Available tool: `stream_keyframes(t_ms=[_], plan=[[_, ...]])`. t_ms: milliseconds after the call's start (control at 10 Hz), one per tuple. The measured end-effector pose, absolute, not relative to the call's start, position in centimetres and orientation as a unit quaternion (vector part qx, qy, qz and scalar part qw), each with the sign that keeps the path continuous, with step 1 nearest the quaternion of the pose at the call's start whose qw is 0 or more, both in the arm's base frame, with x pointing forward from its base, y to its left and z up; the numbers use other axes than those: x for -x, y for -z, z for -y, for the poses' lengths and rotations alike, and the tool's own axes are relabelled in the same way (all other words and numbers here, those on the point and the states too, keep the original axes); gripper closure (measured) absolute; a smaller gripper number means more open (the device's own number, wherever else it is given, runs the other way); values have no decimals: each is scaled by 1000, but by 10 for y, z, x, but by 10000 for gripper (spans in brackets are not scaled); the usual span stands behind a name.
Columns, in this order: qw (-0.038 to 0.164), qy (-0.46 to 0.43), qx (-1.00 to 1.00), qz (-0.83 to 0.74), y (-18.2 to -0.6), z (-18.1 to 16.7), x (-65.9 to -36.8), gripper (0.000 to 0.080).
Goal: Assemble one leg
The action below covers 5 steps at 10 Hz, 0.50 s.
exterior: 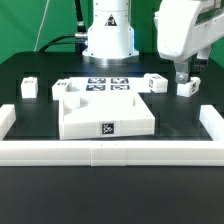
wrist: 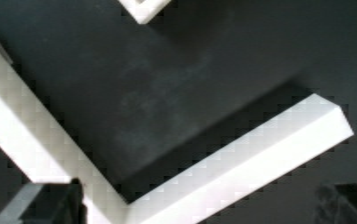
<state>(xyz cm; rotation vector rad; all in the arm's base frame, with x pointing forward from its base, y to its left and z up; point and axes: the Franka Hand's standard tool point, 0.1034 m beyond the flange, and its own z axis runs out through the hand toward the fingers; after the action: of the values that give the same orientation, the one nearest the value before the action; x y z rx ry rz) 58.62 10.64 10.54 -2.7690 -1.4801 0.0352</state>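
White plastic on black pretty much everywhere in this one. The bit that matters is the small white plastic rectangular leg with a black-and-white square tag on its face. It's sitting on the black worktop over toward the exterior view's right, on its own and well clear of the other parts.

The white two-finger gripper hangs above the corner of the white rails, nearer the camera than the leg, with its dark fingers pointing down, tips well above the worktop. In the wrist view the fingers are spread wide with nothing between them, so the grip is released and it's holding nothing.

Other stuff on the worktop:
- a large flat white square panel with a raised rim in the middle, with a tag on its front edge
- the thin white marker board just behind the panel
- a second small white block near the panel's back corner, between the panel and the leg
- a third small white block way off on the exterior view's left
- a chunky white rail along the front edge

The wrist view mostly shows black worktop and two white rail pieces meeting at an angle. There's also a white corner of something at the frame edge, no idea which part.
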Motion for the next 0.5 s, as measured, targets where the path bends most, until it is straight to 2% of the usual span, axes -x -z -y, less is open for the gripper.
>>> stream_keyframes(t_ms=[500], plan=[[0, -8, 878, 479, -104, -105, -586, 150]])
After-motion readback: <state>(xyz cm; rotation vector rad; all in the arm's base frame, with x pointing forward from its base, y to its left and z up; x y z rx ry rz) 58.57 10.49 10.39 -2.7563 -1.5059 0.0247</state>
